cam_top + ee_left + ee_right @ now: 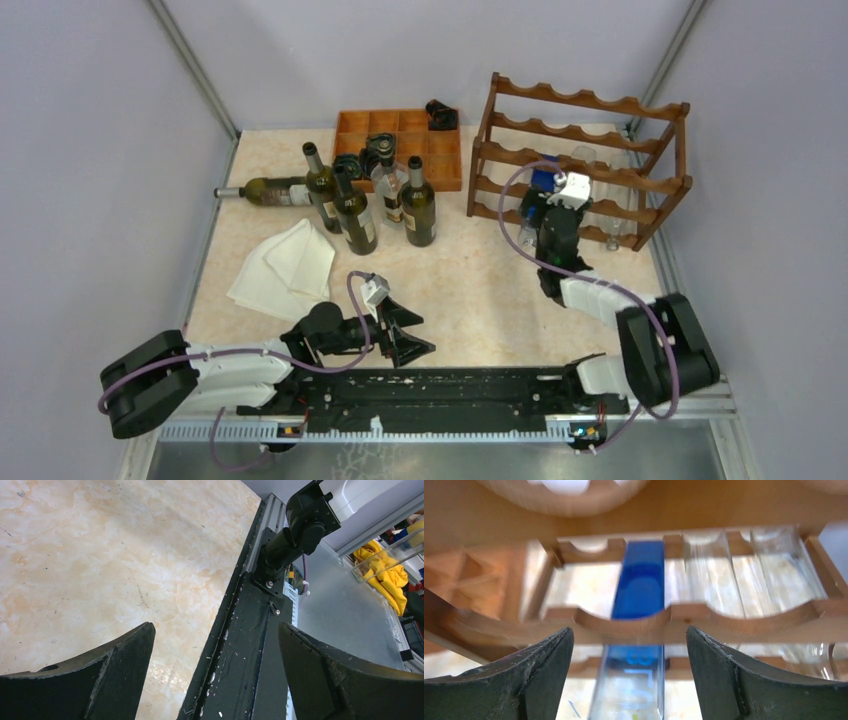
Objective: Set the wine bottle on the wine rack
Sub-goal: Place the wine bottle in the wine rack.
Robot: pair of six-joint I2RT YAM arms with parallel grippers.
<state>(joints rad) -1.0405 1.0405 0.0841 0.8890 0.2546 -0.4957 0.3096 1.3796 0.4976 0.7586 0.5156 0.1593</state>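
The wine rack (585,160) is a reddish-brown wooden frame with scalloped rails at the back right. A clear wine bottle with a blue label (639,595) lies in a scallop across the rails (574,617) of a lower tier; from above its blue part (541,181) shows at the rack's left end. My right gripper (628,630) is open at the rack's front, a finger on either side of the bottle, with a gap on both sides. In the top view the right gripper (548,200) sits at the rack's left front. My left gripper (425,335) is open and holds nothing.
Two clear bottles (719,580) lie in the rack to the right of the blue one. Three dark green bottles (355,215) stand mid-table and one lies flat (275,190). An orange compartment tray (400,135) sits behind them and a white cloth (285,265) in front. Under the left gripper (216,626) runs the black base rail (250,655).
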